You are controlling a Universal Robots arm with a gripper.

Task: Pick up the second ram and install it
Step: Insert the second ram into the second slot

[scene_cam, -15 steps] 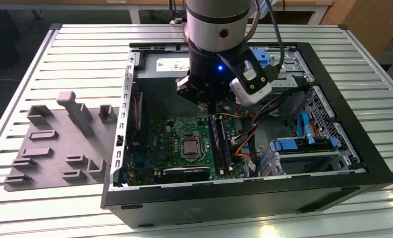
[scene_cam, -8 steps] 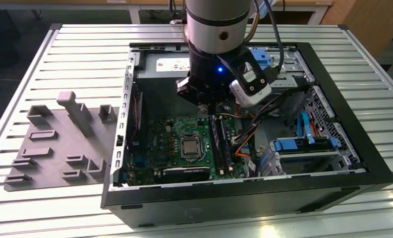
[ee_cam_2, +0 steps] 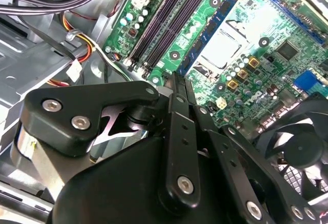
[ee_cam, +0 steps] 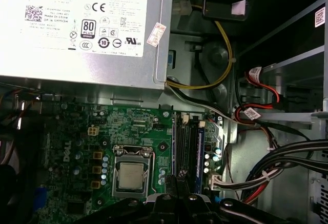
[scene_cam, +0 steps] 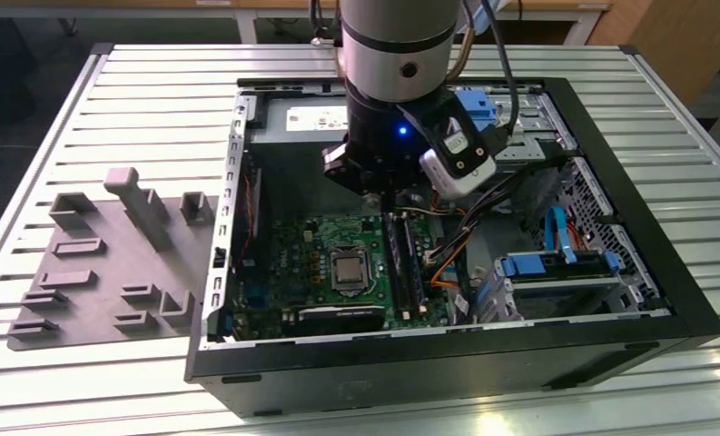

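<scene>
My gripper [scene_cam: 388, 207] hangs inside the open computer case, over the far end of the black memory slots [scene_cam: 402, 263] on the green motherboard [scene_cam: 317, 245]. In both wrist views its fingers are pressed together, with no stick showing between them. The gripper [ee_cam_2: 177, 79] points at the far end of the slots [ee_cam_2: 169, 19]. In the first wrist view the gripper [ee_cam: 179, 177] sits just beside a long dark blue ram stick [ee_cam: 199, 152] standing in one slot. I cannot tell whether that stick is the second ram.
The grey power-supply box [ee_cam: 77, 29] lies at the far end of the case [scene_cam: 457, 354]. Cable bundles [ee_cam: 277, 167] and blue drive brackets [scene_cam: 554, 263] crowd the exterior view's right. The processor socket [scene_cam: 350, 271] sits beside the slots. A grey fixture plate [scene_cam: 105, 263] lies outside, on the exterior view's left.
</scene>
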